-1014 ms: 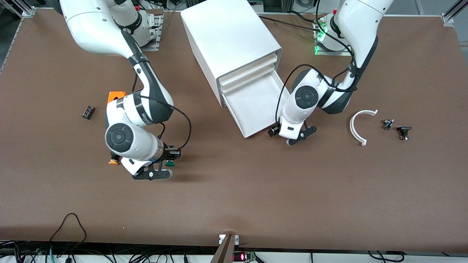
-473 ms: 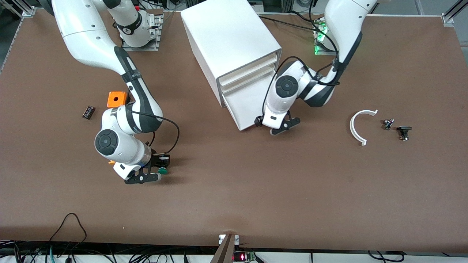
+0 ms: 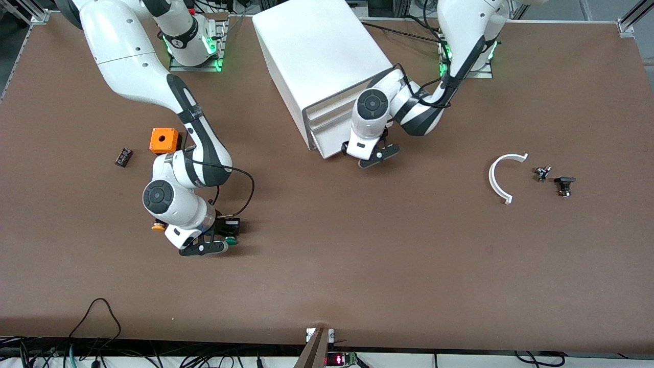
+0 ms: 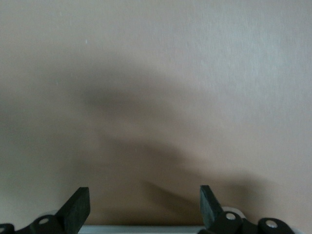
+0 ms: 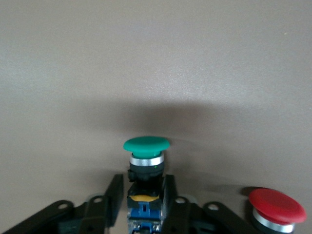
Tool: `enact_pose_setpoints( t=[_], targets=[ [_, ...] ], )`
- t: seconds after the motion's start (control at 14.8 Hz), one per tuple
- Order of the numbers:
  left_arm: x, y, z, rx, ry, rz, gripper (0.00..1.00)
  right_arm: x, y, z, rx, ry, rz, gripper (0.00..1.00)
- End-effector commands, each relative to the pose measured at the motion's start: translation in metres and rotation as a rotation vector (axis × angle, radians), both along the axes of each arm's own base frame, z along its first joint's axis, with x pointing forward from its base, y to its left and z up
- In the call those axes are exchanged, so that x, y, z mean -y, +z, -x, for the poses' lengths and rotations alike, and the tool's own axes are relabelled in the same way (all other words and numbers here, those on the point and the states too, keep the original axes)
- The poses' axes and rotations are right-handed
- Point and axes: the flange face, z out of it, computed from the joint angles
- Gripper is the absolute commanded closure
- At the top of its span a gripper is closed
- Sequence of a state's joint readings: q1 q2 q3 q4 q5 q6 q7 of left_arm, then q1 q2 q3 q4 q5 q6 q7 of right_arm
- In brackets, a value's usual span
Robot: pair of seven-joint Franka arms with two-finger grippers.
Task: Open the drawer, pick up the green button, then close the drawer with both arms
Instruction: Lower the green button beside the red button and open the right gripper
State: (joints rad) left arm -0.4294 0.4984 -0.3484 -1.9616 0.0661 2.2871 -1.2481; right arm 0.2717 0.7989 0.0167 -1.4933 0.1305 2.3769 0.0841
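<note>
Drawer (image 3: 327, 145) nearly shut in white cabinet (image 3: 319, 61); left tool (image 3: 370, 156) spread wide, placed at drawer front. Green button (image 5: 146, 146) between right tool's opening fingers, low over surface (image 3: 357, 266), beside red button (image 5: 278, 207).

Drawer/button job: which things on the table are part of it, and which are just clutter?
Part of the job:
- drawer, nearly shut in the cabinet
- green button, just released by the right gripper
- left gripper, open, at the drawer front

Lying about:
- orange box
- red button
- white curved piece
- small black part
</note>
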Motion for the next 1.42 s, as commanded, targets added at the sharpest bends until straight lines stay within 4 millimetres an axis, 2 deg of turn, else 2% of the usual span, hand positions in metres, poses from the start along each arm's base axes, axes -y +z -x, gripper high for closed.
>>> enact_pose_setpoints(
  t=[0.0,0.2,0.41,0.68,0.95,1.01,1.15,1.35],
  targets=[
    [0.007,0.012,0.015,0.004,-0.026,-0.016,0.01,0.002,0.021,-0.001,0.005,-0.022,-0.024,0.0],
    [0.012,0.012,0.022,-0.021,-0.031,-0.005,0.01,0.004,0.064,-0.005,-0.012,-0.049,-0.026,0.0],
    [0.019,0.012,0.03,-0.049,-0.035,0.014,0.01,0.024,0.096,-0.007,0.006,-0.037,-0.019,0.0],
    [0.032,0.01,0.046,-0.075,-0.055,0.031,0.01,0.07,0.152,-0.001,-0.012,-0.075,-0.012,0.0],
    [0.033,0.011,0.046,-0.085,-0.043,0.039,0.01,0.097,0.194,0.015,0.029,-0.046,0.014,0.0],
    [0.033,0.011,0.047,-0.087,-0.042,0.039,0.01,0.112,0.207,0.02,0.041,-0.065,0.021,0.0],
    [0.03,0.015,0.041,-0.094,-0.076,0.038,0.01,0.125,0.236,0.034,0.031,-0.072,0.049,0.0],
    [0.008,0.039,0.003,-0.109,-0.108,0.041,0.01,0.141,0.276,0.055,0.035,-0.067,0.11,0.0]
  ],
)
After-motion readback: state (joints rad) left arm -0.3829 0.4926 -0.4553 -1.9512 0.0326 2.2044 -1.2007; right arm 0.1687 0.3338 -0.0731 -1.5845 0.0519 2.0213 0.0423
